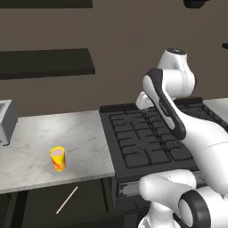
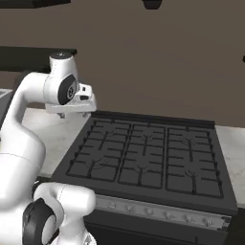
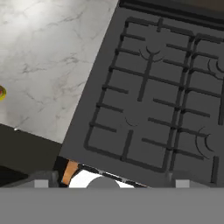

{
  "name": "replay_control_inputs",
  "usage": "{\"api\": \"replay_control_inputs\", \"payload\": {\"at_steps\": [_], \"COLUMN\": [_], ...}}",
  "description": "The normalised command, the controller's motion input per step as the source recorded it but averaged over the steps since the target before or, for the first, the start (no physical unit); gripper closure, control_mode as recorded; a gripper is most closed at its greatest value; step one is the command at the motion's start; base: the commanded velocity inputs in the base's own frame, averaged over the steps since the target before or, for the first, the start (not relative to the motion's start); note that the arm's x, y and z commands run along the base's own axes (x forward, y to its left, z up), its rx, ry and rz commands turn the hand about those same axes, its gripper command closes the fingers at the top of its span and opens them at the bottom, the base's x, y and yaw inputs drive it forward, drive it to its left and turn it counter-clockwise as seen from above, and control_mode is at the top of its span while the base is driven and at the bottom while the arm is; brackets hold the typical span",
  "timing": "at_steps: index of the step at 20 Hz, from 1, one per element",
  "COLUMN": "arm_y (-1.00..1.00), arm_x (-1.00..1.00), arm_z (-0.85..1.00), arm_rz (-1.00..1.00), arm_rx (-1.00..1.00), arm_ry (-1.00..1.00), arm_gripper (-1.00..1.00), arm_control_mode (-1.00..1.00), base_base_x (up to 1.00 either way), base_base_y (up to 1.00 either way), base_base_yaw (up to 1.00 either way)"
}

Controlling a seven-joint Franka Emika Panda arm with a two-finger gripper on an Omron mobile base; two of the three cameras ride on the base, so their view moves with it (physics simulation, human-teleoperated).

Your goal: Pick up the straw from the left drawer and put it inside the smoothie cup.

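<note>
A brown wall backs a run of white marbled counter (image 1: 40,147) with a black stove (image 2: 148,160) set into it, and a dark shelf (image 1: 46,62) hangs on the wall over the counter. The straw (image 1: 67,200) lies flat and slanted in the open left drawer (image 1: 62,202) below the counter's front edge, well apart from the tool (image 2: 72,114) and lower than it, off to the tool's left. The cup (image 1: 58,158) stands upright on the counter near its front edge, just above the drawer, pink showing at its top; it too is well to the left of the tool and touches nothing else. In the hand view a sliver of yellow at the left edge is the cup (image 3: 1,92). The tool hangs in the air above the stove's left side, near the seam where stove meets counter, pointing down, with nothing between its fingers; the pictures show little of the fingers themselves, but they stand wide. The hand view looks down on the stove's grates and the marble beside them, with the dark gap of the drawer at the lower left. A grey appliance (image 1: 5,120) sits at the far left of the counter, farther from the tool than the cup. Stove knobs (image 2: 158,210) line the front panel.
</note>
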Motion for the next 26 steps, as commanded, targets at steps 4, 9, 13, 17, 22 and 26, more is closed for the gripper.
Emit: {"api": "replay_control_inputs", "payload": {"at_steps": [4,9,13,17,22,26], "arm_y": [0.13,0.19,0.00,0.00,0.00,0.00], "arm_x": [-0.27,0.00,0.00,0.00,0.00,0.00], "arm_z": [-0.07,-0.22,0.00,0.00,0.00,0.00], "arm_rz": [0.51,0.52,0.00,0.00,0.00,0.00], "arm_rx": [-0.06,-0.04,0.00,0.00,0.00,0.00], "arm_ry": [0.00,0.00,0.00,0.00,0.00,0.00], "arm_gripper": [-1.00,-1.00,-1.00,-1.00,-1.00,-1.00], "arm_control_mode": [-1.00,-1.00,1.00,1.00,1.00,1.00], "base_base_x": [0.00,0.00,0.00,0.00,0.00,0.16], "base_base_y": [0.00,0.00,0.05,-0.10,-0.25,-0.21], "base_base_yaw": [0.00,0.00,0.52,0.62,0.62,0.63]}}
